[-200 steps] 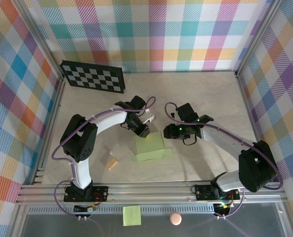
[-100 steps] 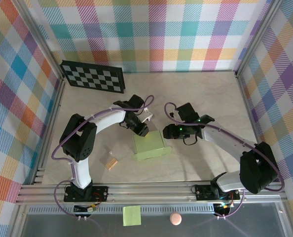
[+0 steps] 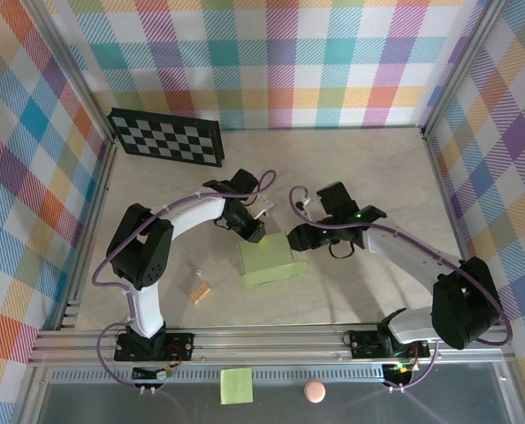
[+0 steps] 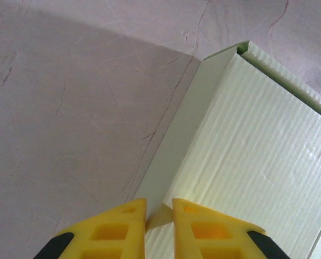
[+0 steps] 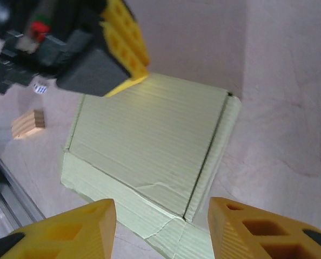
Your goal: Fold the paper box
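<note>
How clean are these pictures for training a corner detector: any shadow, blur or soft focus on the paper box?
Top external: even light, sharp, the paper box crisp. Left wrist: a broad shadow darkens the table left of the box; the left gripper fingers look soft. Right wrist: the box's ribbing is sharp, but the right gripper fingers and the left gripper at upper left are blurred.

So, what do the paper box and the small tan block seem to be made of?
The paper box: thin pale green card, matte, apparently finely corrugated; fine parallel ribs run across its panels. The small tan block: probably bare wood, judging by its tan colour and darker lines on its side, but it looks blurred.
</note>
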### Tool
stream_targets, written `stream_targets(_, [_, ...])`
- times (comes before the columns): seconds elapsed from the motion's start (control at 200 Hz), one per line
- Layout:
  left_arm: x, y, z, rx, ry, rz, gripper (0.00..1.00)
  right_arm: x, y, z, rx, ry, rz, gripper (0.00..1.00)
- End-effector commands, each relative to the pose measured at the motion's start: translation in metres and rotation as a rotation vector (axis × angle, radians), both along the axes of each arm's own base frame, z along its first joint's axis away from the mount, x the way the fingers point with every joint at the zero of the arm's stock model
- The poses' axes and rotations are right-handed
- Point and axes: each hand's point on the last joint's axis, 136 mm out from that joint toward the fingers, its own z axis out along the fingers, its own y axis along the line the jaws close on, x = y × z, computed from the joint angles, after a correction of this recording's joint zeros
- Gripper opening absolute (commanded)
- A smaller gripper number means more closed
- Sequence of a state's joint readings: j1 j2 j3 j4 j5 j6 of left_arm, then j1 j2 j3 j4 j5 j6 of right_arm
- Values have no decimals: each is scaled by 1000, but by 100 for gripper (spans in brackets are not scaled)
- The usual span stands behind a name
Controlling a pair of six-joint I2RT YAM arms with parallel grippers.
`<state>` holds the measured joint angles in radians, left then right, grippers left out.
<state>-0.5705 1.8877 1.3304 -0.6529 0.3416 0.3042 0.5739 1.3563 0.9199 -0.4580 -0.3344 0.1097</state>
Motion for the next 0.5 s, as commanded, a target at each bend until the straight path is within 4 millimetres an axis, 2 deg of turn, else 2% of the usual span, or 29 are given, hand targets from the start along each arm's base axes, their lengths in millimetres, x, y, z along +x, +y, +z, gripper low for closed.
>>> stream_targets(0.0, [4, 13, -7, 69, -6, 13, 15, -15, 16, 13, 43, -193, 271, 52])
stream_targets(0.08, [4, 13, -8, 71, -6, 14, 11, -29, 22, 12, 30, -304, 436, 56])
stream_targets(0.18, [7, 13, -8, 74, -15, 14, 8, -45, 27, 2, -36, -425, 627, 63])
stream_targets(0.245, [7, 13, -9, 77, -18, 13, 8, -53, 30, -5, -67, -467, 724, 64])
stream_targets(0.34, [8, 14, -10, 84, -20, 11, 7, -57, 37, -11, -89, -515, 810, 67])
stream_targets(0.41, [8, 14, -11, 86, -20, 11, 7, -56, 43, -15, -106, -545, 857, 78])
stream_targets(0.495, [8, 15, -12, 91, -15, 10, 7, -56, 49, -21, -135, -564, 910, 79])
